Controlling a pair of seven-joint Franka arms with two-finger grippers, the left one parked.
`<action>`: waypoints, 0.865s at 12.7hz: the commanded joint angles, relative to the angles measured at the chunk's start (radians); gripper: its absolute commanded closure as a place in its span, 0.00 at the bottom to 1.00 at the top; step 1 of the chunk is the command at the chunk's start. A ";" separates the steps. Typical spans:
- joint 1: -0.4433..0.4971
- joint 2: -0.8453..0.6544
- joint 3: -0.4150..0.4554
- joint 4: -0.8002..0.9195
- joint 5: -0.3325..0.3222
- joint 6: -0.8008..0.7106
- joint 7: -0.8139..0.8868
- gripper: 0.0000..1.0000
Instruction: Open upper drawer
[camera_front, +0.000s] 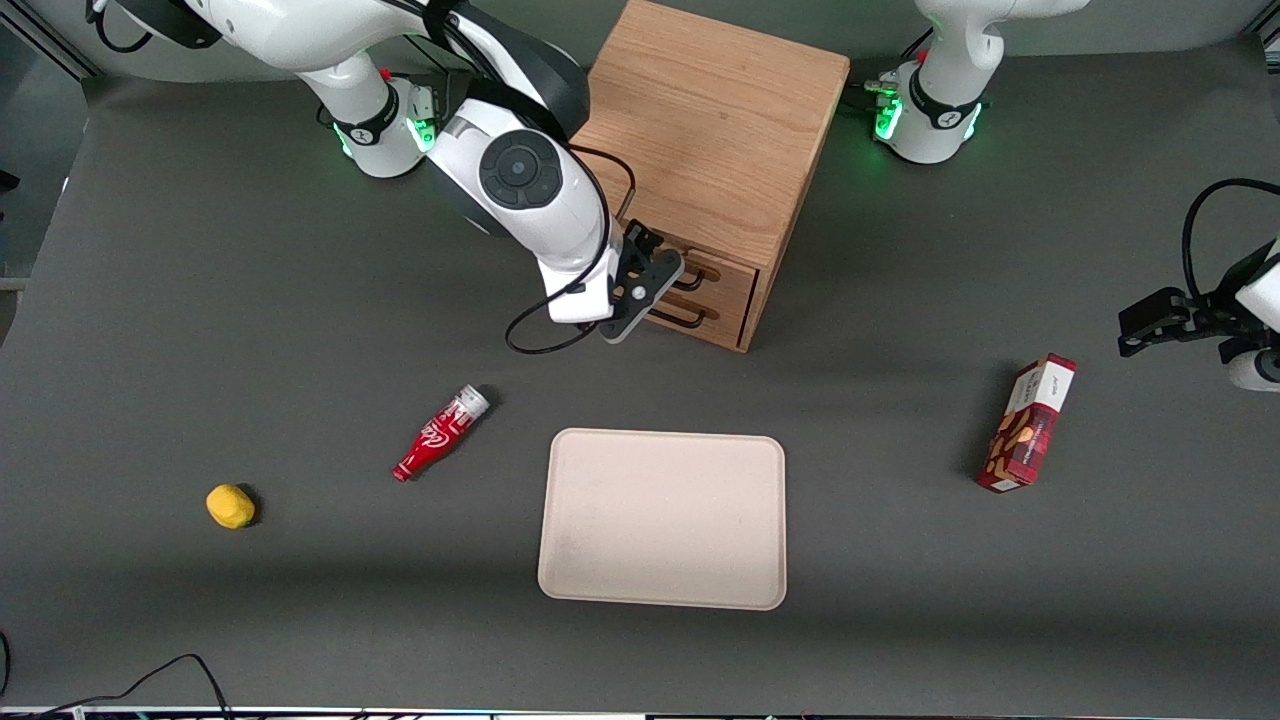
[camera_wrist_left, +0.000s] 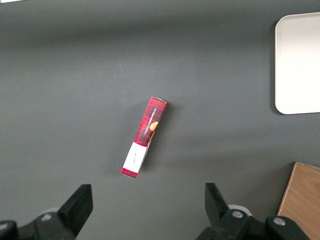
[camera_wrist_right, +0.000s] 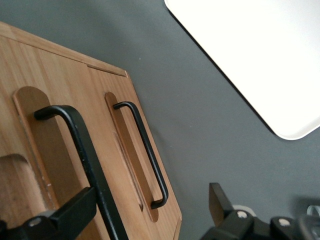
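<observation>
Two black handles face you on the wooden cabinet, and your gripper sits right at them, its black mount pressed close to the drawer fronts. Your right arm reaches in from the working end of the table, forearm angled down across the cabinet's front corner, wrist tilted toward the drawers. The upper drawer looks closed, flush under the cabinet top. In the right wrist view the upper drawer's handle runs between your spread fingers; the jaws stand wide open, one finger right against the bar, clamping nothing. The lower drawer's handle lies just beside it. Nearer the front camera rest a beige tray, a red bottle, a yellow fruit and a red box.
</observation>
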 joint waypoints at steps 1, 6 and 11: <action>0.003 0.039 -0.016 -0.015 -0.059 0.056 -0.072 0.00; -0.025 0.020 -0.010 -0.002 -0.044 0.029 -0.083 0.00; -0.030 0.009 -0.009 0.020 -0.007 -0.005 -0.109 0.00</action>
